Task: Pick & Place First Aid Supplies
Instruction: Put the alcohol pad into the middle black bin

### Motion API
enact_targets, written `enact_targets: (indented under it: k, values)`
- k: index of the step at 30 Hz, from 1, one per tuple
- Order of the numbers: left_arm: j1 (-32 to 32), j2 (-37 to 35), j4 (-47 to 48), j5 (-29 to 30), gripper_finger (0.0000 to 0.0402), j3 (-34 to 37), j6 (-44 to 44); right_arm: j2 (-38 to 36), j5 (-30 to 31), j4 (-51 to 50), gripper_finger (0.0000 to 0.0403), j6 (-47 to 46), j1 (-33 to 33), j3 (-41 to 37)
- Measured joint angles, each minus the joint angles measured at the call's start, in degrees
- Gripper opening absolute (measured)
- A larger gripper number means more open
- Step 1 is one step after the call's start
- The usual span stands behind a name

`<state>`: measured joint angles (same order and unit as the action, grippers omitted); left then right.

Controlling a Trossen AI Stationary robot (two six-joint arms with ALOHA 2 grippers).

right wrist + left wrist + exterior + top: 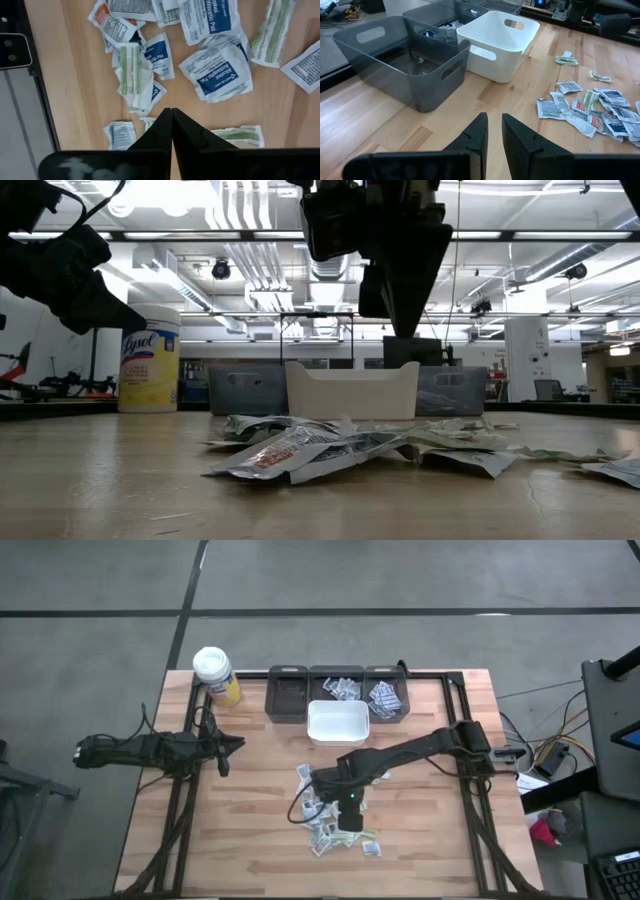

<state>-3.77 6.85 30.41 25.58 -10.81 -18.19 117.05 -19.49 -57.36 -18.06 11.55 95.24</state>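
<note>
The first aid supplies [335, 828] are several small flat paper packets with blue, green and red print, lying in a loose pile on the wooden table [250, 840], also visible in the right wrist view [215, 75] and the low view [330, 448]. My right gripper [171, 112] is shut and empty. It points steeply down and hangs above the pile's middle [400, 330], clear of the packets. My left gripper [494, 130] waits at the table's left side [236, 744], slightly open with nothing between its fingers.
A white bin [338, 722] stands just beyond the pile. Behind it is a row of three grey bins [288, 695]; the middle one [345, 688] and the right one [386, 698] hold packets. A white-lidded yellow bottle [215, 675] stands at the far left.
</note>
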Motion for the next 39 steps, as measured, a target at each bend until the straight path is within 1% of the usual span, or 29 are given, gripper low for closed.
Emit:
enact_targets:
  k: [4, 6, 11, 15, 21, 26, 30, 39]
  values:
    - [-0.02, -0.02, 0.0, 0.0, 0.0053, 0.0, 0.0, 0.0, -0.04, 1.06, 0.001, 0.39, -0.08, -0.26]
    - [-0.01, -0.01, -0.01, -0.01, 0.0053, 0.0, -0.02, 0.0, -0.04, 1.32, 0.0017, 1.26, -0.17, -0.41]
    - [-0.01, -0.02, -0.01, -0.01, 0.0053, 0.0, -0.04, 0.0, 0.0, 2.26, 0.0057, 2.55, -0.26, -0.82]
    - [-0.01, 0.0, -0.02, 0.0, 0.0053, 0.0, -0.07, 0.0, 0.46, 2.49, 0.0091, 7.46, -0.44, -0.83]
    - [0.0, -0.02, -0.02, -0.02, 0.0053, 0.0, -0.11, 0.0, 1.73, 2.49, 0.0117, 13.19, -1.39, -1.2]
    - [0.0, -0.01, -0.02, -0.02, 0.0053, 0.0, -0.84, 0.0, 3.43, 2.66, 0.0123, 13.82, -2.45, -4.18]
    - [-0.01, 0.0, -0.02, -0.02, 0.0053, 0.0, -1.47, 0.0, 4.68, 5.92, 0.0119, 13.14, -2.78, -6.59]
    - [0.0, -0.01, -0.02, -0.02, 0.0053, 0.0, -1.5, 0.0, 9.04, 10.17, 0.0106, 9.25, -2.75, -7.58]
